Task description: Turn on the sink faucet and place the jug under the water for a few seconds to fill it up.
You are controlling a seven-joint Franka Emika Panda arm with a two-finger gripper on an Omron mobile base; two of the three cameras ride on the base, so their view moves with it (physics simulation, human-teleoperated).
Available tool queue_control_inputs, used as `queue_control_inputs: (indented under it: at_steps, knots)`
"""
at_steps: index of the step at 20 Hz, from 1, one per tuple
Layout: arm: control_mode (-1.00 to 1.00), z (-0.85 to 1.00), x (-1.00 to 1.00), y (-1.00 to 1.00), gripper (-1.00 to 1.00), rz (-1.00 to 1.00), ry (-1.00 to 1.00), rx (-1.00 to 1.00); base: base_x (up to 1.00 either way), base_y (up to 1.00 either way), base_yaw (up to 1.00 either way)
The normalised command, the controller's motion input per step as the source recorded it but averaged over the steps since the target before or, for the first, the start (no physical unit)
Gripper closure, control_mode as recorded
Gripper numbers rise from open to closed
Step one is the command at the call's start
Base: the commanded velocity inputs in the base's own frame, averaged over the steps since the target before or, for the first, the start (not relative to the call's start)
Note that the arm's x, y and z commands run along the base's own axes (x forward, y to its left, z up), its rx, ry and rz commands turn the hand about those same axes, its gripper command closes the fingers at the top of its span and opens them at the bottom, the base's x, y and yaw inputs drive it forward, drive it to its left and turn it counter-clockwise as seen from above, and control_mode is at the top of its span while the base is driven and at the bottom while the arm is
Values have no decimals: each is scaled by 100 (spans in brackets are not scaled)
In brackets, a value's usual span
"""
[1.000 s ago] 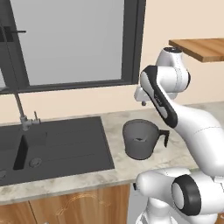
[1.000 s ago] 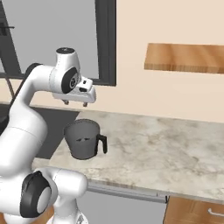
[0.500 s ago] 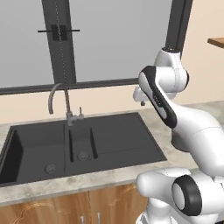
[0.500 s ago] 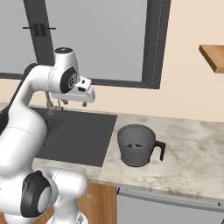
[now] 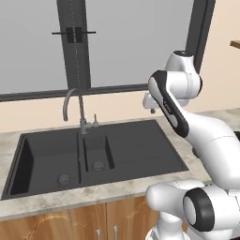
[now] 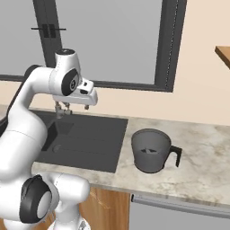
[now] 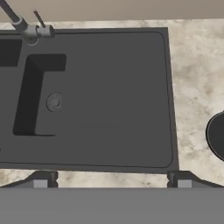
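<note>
Hand view looked straight down as I steered: my gripper (image 7: pixel 112 177) hung with jaws spread wide and nothing between them, above the near counter edge and the flat drainboard of the sink (image 7: pixel 131 144). Beyond it, toward the top left of that view, stood the sink faucet (image 7: pixel 27 29), its small lever (image 5: pixel 95 120) upright beside the spout base, so I judged the coming reach ran diagonally across the drainboard with nothing standing in the way. No water ran. Off to the other side the jug (image 6: pixel 152 150) sat on the counter, well apart from the basin, handle pointing away from the sink.
</note>
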Motion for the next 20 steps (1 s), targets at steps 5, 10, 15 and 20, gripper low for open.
queue_control_inputs:
  at_steps: [5,10,15,20]
  knots:
    - [100,0,0,0,-100,0,0,0,0,29,0]
    - [100,0,0,0,-100,0,0,0,0,8,1]
    - [-100,-44,8,0,-100,13,-13,2,0,0,0]
    - [-100,-35,53,9,-100,39,-32,8,0,0,0]
